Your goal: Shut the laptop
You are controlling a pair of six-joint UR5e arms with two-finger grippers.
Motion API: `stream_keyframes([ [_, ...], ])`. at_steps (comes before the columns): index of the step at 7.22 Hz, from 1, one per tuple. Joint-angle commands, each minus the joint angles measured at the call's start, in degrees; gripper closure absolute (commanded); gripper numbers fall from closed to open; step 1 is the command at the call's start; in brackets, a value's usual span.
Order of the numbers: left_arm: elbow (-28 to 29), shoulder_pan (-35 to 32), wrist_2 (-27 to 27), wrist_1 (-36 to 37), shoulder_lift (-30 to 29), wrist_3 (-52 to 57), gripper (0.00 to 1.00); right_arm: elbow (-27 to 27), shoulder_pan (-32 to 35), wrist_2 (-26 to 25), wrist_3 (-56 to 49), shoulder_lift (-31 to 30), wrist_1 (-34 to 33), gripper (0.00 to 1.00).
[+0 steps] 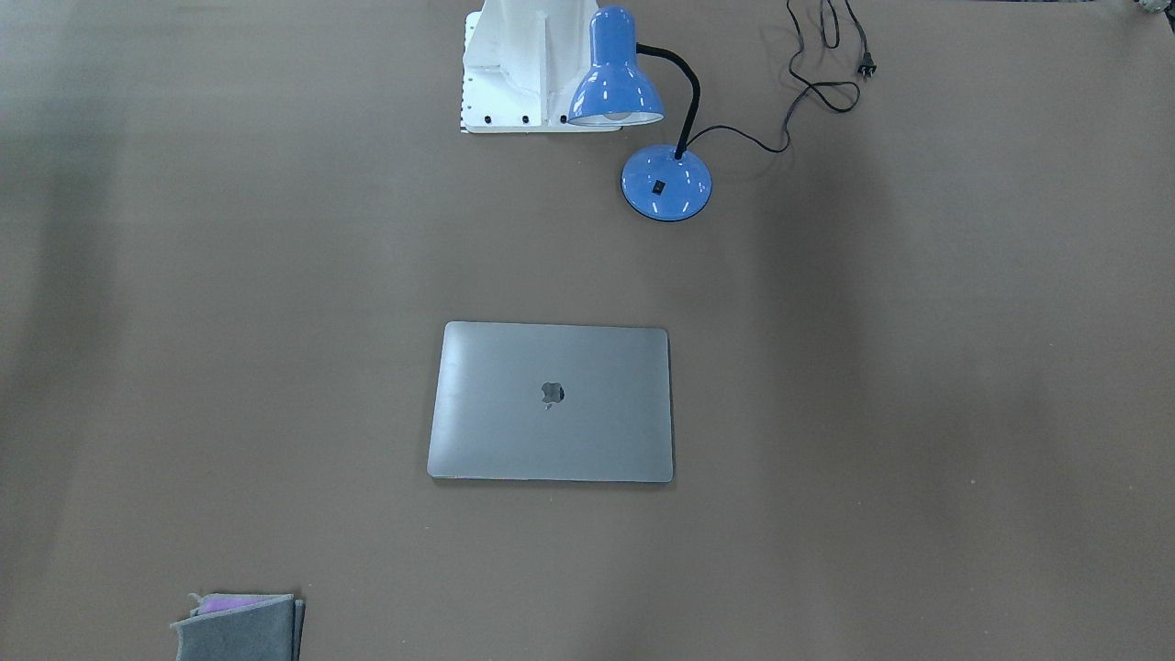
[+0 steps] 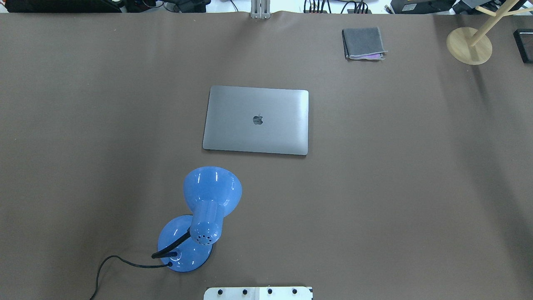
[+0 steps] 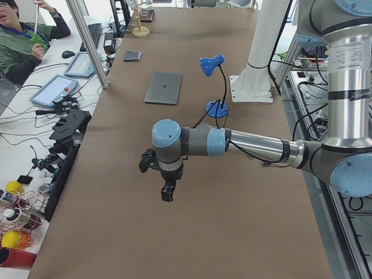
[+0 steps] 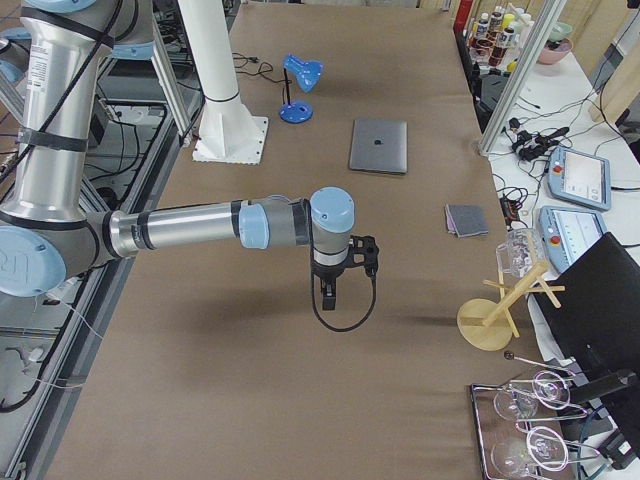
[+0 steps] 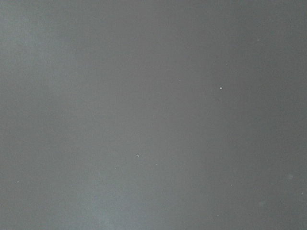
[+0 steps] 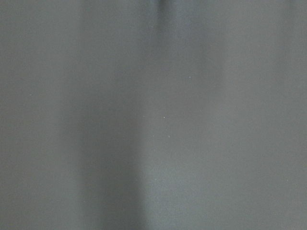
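The grey-silver laptop [image 1: 551,401] lies flat on the brown table with its lid down and the dark apple logo facing up. It also shows in the overhead view [image 2: 256,120], the left side view [image 3: 163,88] and the right side view [image 4: 379,145]. My left gripper [image 3: 168,192] shows only in the left side view, far from the laptop at the table's near end; I cannot tell whether it is open or shut. My right gripper [image 4: 330,292] shows only in the right side view, also far from the laptop; I cannot tell its state. Both wrist views show only bare table.
A blue desk lamp [image 2: 204,216] with a black cord stands between the robot base and the laptop. A folded grey cloth [image 2: 363,43] lies at the far right. A wooden stand [image 2: 469,45] is at the far right corner. A person [image 3: 23,40] sits beside the table.
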Motion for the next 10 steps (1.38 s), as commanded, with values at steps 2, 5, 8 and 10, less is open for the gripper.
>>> stream_keyframes([
  [2, 0.0, -0.1, 0.0, 0.0, 0.0, 0.0, 0.02, 0.1, 0.0, -0.3, -0.4, 0.0, 0.0, 0.0],
  [5, -0.1, 0.0, -0.1, 0.0, -0.1, -0.1, 0.02, 0.1, 0.0, -0.4, -0.4, 0.8, 0.0, 0.0],
  [8, 0.0, 0.0, -0.1, 0.0, 0.0, 0.0, 0.02, 0.1, 0.0, -0.3, -0.5, 0.8, 0.0, 0.0],
  [10, 0.0, 0.0, 0.0, 0.0, -0.1, 0.0, 0.02, 0.1, 0.0, -0.4, -0.5, 0.8, 0.0, 0.0],
])
